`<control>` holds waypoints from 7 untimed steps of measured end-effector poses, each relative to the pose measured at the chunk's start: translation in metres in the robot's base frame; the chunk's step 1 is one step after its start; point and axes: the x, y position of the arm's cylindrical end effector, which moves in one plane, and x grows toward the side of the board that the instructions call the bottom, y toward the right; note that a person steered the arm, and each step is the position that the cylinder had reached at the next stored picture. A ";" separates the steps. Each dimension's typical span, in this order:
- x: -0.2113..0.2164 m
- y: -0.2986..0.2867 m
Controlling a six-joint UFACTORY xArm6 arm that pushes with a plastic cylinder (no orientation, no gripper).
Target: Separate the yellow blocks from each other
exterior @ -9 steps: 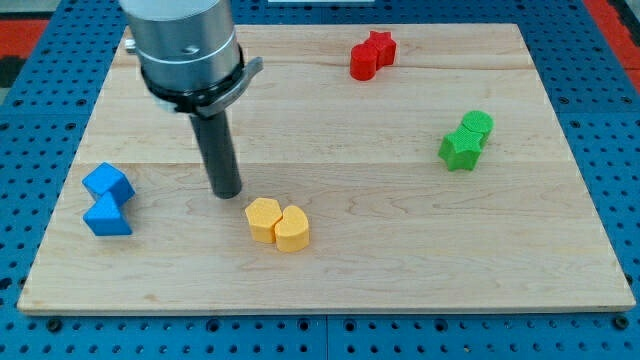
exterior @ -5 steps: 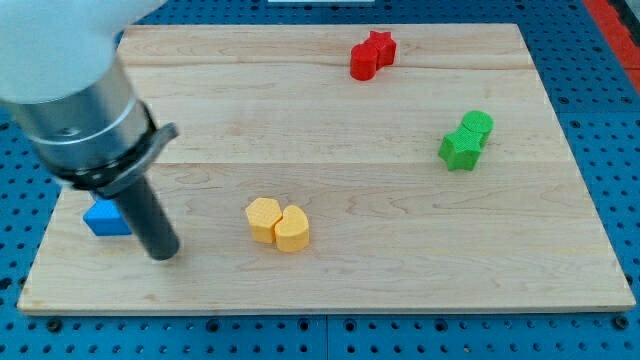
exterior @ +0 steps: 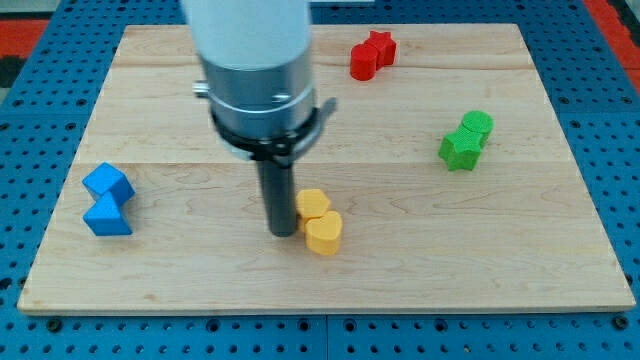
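Observation:
Two yellow blocks sit touching near the board's lower middle: an upper yellow block point(exterior: 313, 203), partly hidden by the rod, and a lower yellow heart-shaped block point(exterior: 324, 234). My tip point(exterior: 283, 231) rests on the board right at their left side, touching or nearly touching them. The arm's grey body hides the board above the tip.
Two blue blocks point(exterior: 107, 200) lie at the left edge. Two red blocks point(exterior: 372, 54), one a star, lie at the top. Two green blocks point(exterior: 466, 139) lie at the right. The wooden board point(exterior: 500, 250) sits on a blue pegboard.
My tip swung down to the lower left, then came right against the yellow pair. The yellow blocks shifted right and turned, one now sitting above the other.

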 end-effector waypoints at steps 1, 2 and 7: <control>0.021 0.005; 0.024 0.007; 0.017 0.079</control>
